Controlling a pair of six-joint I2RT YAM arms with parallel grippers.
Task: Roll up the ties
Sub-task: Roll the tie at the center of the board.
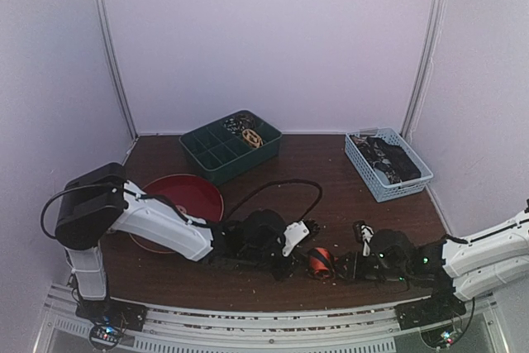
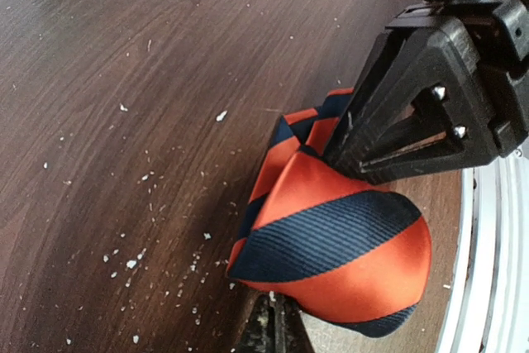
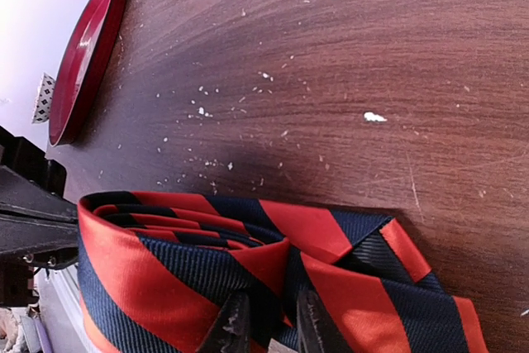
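The striped orange-red and black tie (image 1: 319, 262) is wound into a coil on the table near the front edge. In the left wrist view the coil (image 2: 335, 241) bulges over my left gripper (image 2: 277, 320). Its fingers are pressed together at the coil's lower edge, with their tips hidden by the fabric. In the right wrist view my right gripper (image 3: 274, 320) pinches a fold of the tie (image 3: 190, 270) between its two fingers. In the top view the left gripper (image 1: 299, 247) and the right gripper (image 1: 342, 266) meet at the coil from either side.
A green compartment box (image 1: 216, 155) at the back holds small coiled ties (image 1: 248, 132). A light blue basket (image 1: 368, 173) at back right holds dark ties. A red plate (image 1: 188, 197) lies left, and a black cable (image 1: 285, 186) loops behind the grippers. White crumbs dot the wood.
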